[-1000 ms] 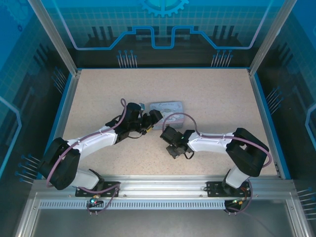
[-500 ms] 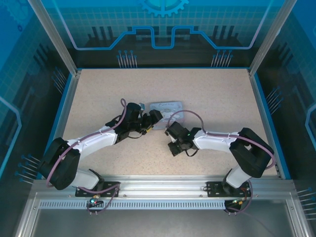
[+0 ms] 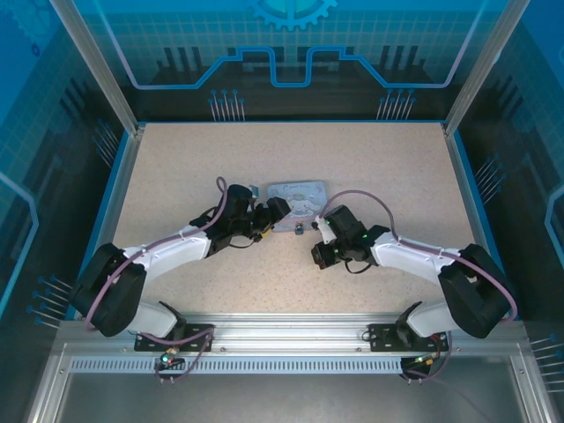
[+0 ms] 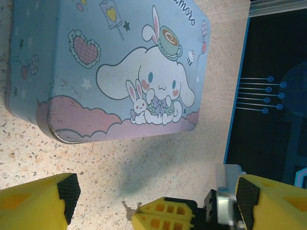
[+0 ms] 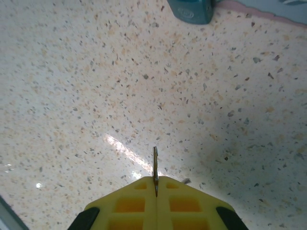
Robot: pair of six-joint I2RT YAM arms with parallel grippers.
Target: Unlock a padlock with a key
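Key of thin dark metal (image 5: 155, 171) clenched between yellow right fingers (image 5: 187, 203), small bluish metal padlock (image 5: 191, 9) ahead of them, left fingers (image 4: 33, 203) released, facing pale blue cartoon tin box (image 4: 110, 62).

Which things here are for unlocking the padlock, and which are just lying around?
For the job:
small dark bluish metal padlock
thin dark metal key, pinched in the right end effector

Lying about:
pale blue rectangular cartoon-printed tin box
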